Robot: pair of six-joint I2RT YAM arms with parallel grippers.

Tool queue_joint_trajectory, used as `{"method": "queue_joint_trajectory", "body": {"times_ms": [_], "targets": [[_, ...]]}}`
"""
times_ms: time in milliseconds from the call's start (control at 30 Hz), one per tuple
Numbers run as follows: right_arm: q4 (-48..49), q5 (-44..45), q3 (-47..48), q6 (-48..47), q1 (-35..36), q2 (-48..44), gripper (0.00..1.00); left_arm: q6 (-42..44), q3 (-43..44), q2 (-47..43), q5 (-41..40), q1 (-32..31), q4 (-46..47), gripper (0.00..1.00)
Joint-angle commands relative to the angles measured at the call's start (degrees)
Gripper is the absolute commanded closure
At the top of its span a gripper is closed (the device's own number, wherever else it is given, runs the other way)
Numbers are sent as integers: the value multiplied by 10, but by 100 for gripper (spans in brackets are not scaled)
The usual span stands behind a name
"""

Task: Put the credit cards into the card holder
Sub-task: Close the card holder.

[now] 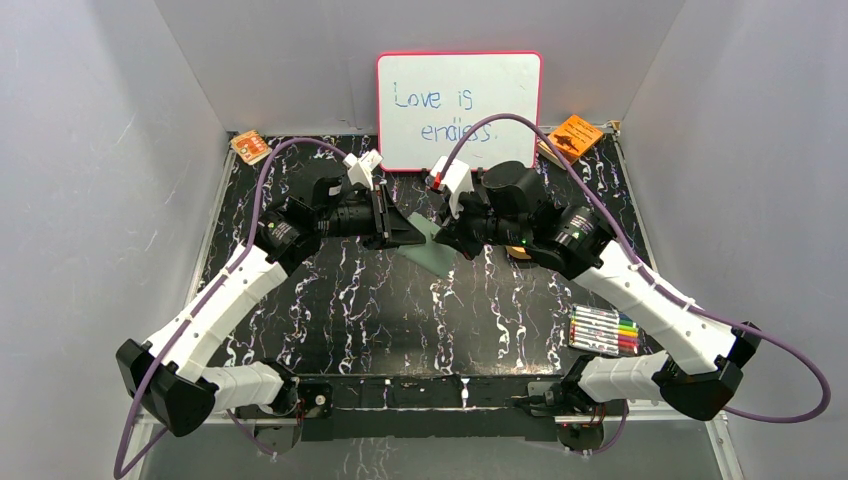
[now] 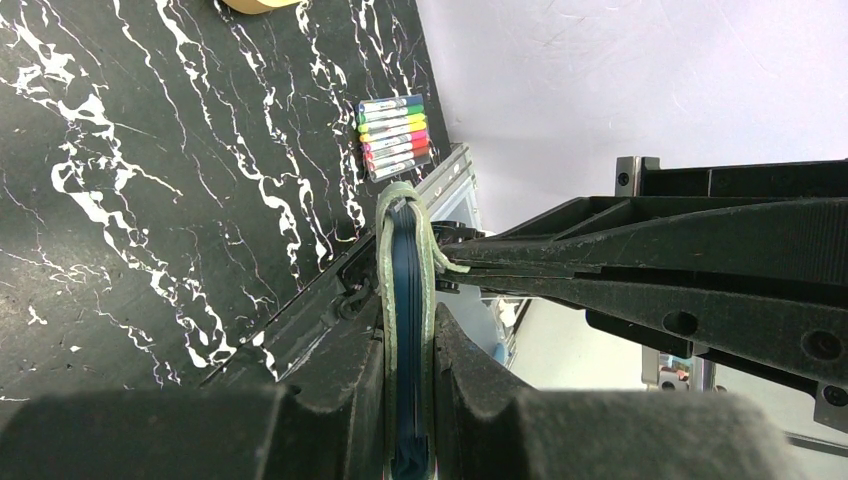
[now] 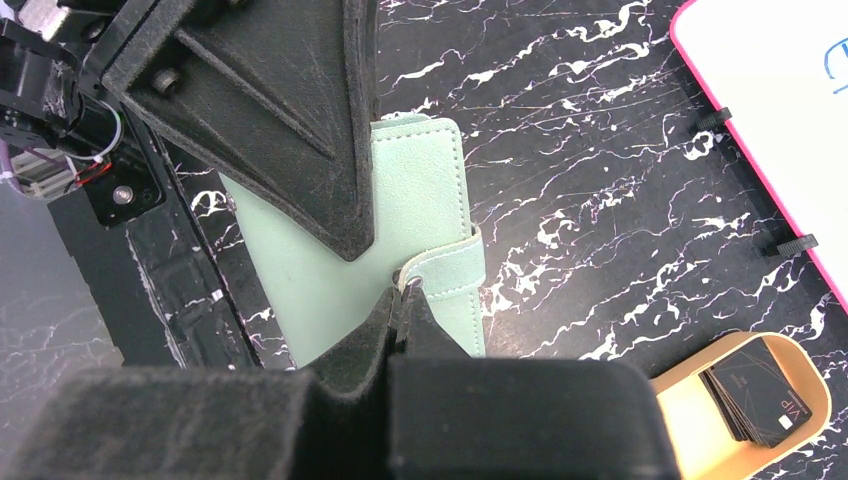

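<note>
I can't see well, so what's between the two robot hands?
The pale green card holder; the left gripper and right gripper both pinch it, clearest in the top view.

We see a mint-green card holder (image 3: pixel 435 190) and a black counter (image 3: pixel 600 180) veined white. The credit cards (image 3: pixel 752 402) are black, their tray (image 3: pixel 690 425) tan.

Bright, even overhead light, soft shadows; the left tool (image 2: pixel 408 300) blurs toward the near edge.
</note>
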Motion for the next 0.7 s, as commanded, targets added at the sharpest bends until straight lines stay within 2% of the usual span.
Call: {"method": "queue_joint_trajectory", "body": {"times_ms": [0, 667], "targets": [[19, -30, -9, 12, 5, 3, 100, -13, 32, -9, 34, -1, 41, 100], [2, -39, -19, 21, 24, 44, 100, -52, 33, -21, 86, -1, 136, 100]]}}
